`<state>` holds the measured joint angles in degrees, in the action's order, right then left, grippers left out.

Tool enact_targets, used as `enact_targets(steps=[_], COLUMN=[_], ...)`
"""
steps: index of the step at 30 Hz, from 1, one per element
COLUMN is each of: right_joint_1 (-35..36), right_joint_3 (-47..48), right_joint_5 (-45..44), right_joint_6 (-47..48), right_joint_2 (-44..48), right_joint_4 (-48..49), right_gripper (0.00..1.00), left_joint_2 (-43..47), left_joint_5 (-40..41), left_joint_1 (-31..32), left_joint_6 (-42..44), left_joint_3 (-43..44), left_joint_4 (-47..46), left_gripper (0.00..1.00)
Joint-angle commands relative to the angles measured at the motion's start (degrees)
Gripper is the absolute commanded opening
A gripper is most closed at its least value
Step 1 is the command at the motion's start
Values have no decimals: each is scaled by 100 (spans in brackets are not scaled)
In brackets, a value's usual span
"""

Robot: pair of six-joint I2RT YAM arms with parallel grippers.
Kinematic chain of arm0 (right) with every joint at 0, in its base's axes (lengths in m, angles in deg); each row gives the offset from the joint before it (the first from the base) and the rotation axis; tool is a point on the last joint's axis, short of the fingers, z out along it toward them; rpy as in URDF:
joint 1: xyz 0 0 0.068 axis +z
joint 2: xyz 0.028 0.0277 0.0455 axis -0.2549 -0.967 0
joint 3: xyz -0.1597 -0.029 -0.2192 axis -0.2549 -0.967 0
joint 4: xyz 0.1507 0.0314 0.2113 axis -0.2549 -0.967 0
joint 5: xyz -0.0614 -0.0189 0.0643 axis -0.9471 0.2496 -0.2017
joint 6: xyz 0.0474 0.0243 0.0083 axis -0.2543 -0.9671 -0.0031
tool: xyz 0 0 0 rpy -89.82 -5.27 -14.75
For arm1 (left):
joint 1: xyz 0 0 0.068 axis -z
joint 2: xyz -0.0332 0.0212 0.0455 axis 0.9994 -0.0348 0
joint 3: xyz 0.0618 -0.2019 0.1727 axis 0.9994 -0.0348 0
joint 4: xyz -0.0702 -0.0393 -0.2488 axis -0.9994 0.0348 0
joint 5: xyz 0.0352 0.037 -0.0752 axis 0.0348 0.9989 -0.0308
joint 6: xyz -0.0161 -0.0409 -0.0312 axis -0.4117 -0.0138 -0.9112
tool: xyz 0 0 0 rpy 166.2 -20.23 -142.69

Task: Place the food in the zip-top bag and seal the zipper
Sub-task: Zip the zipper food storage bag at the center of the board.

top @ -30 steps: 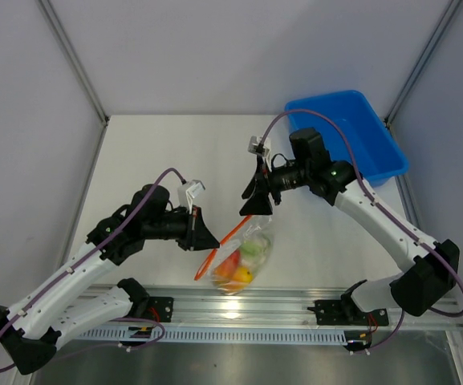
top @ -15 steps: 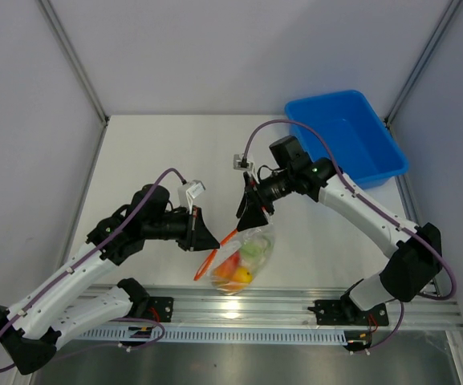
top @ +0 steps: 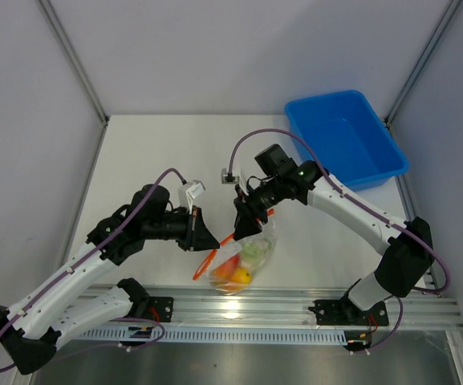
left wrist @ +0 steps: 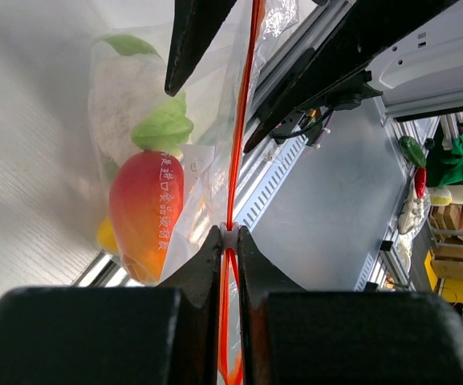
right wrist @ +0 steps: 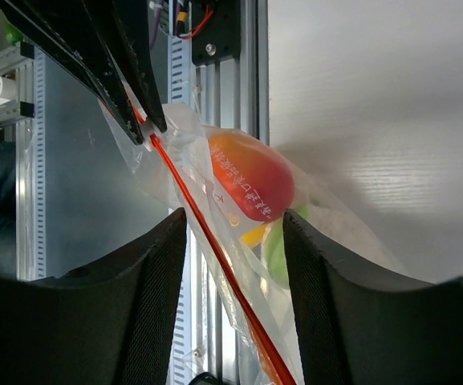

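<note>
The clear zip-top bag (top: 243, 261) hangs near the table's front edge with the food (top: 233, 271) inside: a red-orange piece (left wrist: 145, 210), a white-and-green lump (left wrist: 135, 104) and a yellow piece (top: 243, 277). The orange-red zipper (top: 219, 247) runs along its mouth. My left gripper (top: 205, 241) is shut on the zipper strip (left wrist: 229, 241) at its white slider. My right gripper (top: 245, 223) is open, its fingers (right wrist: 155, 265) astride the bag's upper edge and the zipper (right wrist: 215, 257), apart from both.
A blue plastic bin (top: 347, 140) stands at the back right of the white table (top: 159, 152). The aluminium rail (top: 279, 309) runs along the near edge just below the bag. Grey walls enclose the table.
My right gripper has moved left and down along the bag's zipper toward the left gripper. The left gripper and the bag have stayed put.
</note>
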<state>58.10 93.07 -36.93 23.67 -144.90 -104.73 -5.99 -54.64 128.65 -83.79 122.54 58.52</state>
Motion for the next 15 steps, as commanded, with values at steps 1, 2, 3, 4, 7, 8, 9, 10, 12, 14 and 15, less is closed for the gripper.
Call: enact_targets(steps=[1, 2, 3, 4, 7, 8, 9, 10, 12, 14, 15], right_joint_1=[79, 88, 88, 96, 97, 97, 105, 88, 96, 97, 97], right_joint_3=[272, 263, 263, 246, 246, 246, 246, 254, 254, 237, 237], right_joint_5=[-217, -226, -234, -243, -296, -331, -357, -419, -515, -725, -796], right_joint_6=[177, 186, 195, 195, 212, 204, 178, 160, 81, -68, -112], right_joint_2=[7, 7, 24, 51, 42, 25, 24, 24, 16, 24, 24], right_joint_4=[-166, -166, -166, -166, -193, -184, -166, -158, -79, -8, 9], right_gripper=[53, 51, 50, 48, 33, 20, 14, 9, 0, 0, 0], left_joint_2=[-8, -8, -17, -35, -43, -52, -52, -52, -26, 26, 53], left_joint_5=[-48, -31, -22, -22, 13, 22, 48, 57, 110, 233, 286], left_joint_1=[14, 14, 14, 14, 14, 14, 14, 14, 5, 5, 5], left_joint_6=[7, 7, 7, 7, 7, 7, 7, 24, 24, 24, 24], left_joint_3=[181, 199, 173, 190, 199, 199, 208, 225, 234, 243, 252], left_joint_4=[-63, -54, -37, -36, -1, 7, 42, 60, 156, 236, 280], left_gripper=[1, 0, 1, 1, 1, 1, 1, 1, 1, 1, 1])
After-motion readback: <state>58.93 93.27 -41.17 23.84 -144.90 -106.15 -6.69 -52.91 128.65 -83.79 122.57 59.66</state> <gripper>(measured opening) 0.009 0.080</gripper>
